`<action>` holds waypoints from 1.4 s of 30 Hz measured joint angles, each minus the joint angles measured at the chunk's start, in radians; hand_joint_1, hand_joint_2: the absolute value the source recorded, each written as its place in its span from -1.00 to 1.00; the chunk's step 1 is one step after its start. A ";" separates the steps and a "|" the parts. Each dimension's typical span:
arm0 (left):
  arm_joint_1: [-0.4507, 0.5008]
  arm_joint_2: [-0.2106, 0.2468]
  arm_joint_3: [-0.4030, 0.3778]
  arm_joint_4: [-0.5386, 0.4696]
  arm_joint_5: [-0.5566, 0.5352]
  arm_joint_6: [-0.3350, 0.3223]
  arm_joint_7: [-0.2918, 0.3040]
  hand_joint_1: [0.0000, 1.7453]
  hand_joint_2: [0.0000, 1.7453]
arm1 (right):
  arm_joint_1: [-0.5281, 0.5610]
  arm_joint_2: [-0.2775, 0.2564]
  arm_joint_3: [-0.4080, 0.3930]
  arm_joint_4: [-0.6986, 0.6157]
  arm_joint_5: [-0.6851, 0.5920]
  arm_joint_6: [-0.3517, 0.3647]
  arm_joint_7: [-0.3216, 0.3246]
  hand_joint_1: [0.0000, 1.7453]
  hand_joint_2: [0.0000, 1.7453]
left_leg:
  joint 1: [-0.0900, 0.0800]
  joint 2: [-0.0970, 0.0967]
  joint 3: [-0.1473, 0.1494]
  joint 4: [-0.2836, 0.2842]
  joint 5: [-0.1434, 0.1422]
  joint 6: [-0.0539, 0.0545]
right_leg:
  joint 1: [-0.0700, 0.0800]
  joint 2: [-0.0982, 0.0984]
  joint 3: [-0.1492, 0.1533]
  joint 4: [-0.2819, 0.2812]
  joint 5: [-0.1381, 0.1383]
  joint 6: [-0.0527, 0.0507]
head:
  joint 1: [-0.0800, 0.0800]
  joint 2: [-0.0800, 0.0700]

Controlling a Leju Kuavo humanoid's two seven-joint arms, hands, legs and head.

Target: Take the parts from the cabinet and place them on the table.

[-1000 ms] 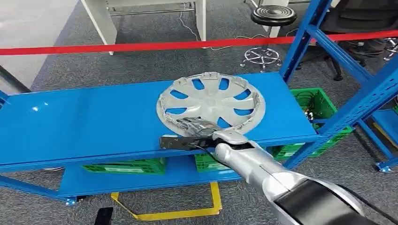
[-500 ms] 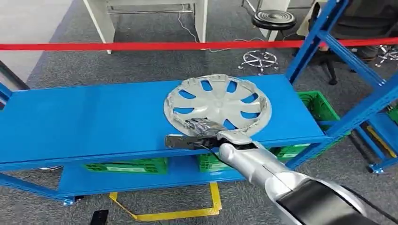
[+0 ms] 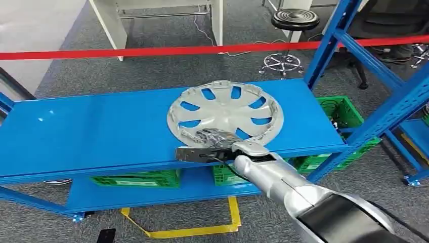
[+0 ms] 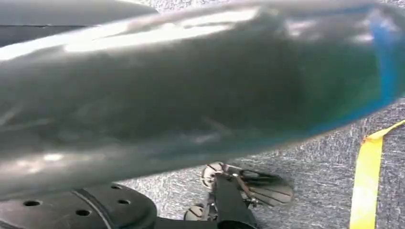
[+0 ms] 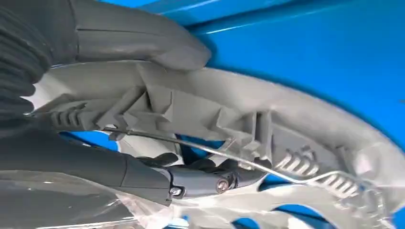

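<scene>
Closest in, the silver right arm [image 3: 283, 182] reaches up from the bottom right, and the right hand [image 3: 215, 139] is clamped on the near rim of the hubcap [image 3: 225, 112] — the wrist view has the thumb [image 5: 138, 38] on the outside of the rim and the dark fingers [image 5: 200, 179] inside it, by the wire ring and clips. The hubcap lies inner side up on the top blue shelf [image 3: 91, 131], right of middle, near the front edge. Below it are green crates [image 3: 136, 178] on the lower shelf and yellow tape [image 3: 177, 232] on the carpet. Further back, red tape [image 3: 152, 51] stretches across, then a black stool [image 3: 294, 19]. Left hand — can't tell, that wrist view is too blurred.
</scene>
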 joint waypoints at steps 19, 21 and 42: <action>-0.001 0.012 0.008 0.004 -0.012 0.019 0.008 -1.00 -1.00 | -0.018 -0.011 -0.008 0.004 -0.014 0.062 -0.010 1.00 1.00 | 0.002 0.011 0.074 -0.128 0.066 0.040 | -0.003 0.011 -0.156 0.305 -0.128 0.046 | 0.011 0.000; -0.001 0.012 0.008 0.005 -0.012 0.021 0.007 -1.00 -1.00 | -0.026 -0.013 -0.008 0.005 -0.011 0.078 -0.010 1.00 1.00 | 0.001 0.008 0.077 -0.127 0.066 0.039 | -0.002 0.011 -0.098 0.189 -0.050 0.040 | 0.011 0.000; 0.001 0.020 0.013 0.005 -0.004 0.033 -0.005 -1.00 -1.00 | -0.040 -0.016 -0.008 0.005 0.000 0.113 -0.004 1.00 1.00 | 0.007 0.001 0.076 -0.120 0.060 0.010 | 0.000 0.012 -0.003 0.003 0.003 0.038 | 0.007 0.000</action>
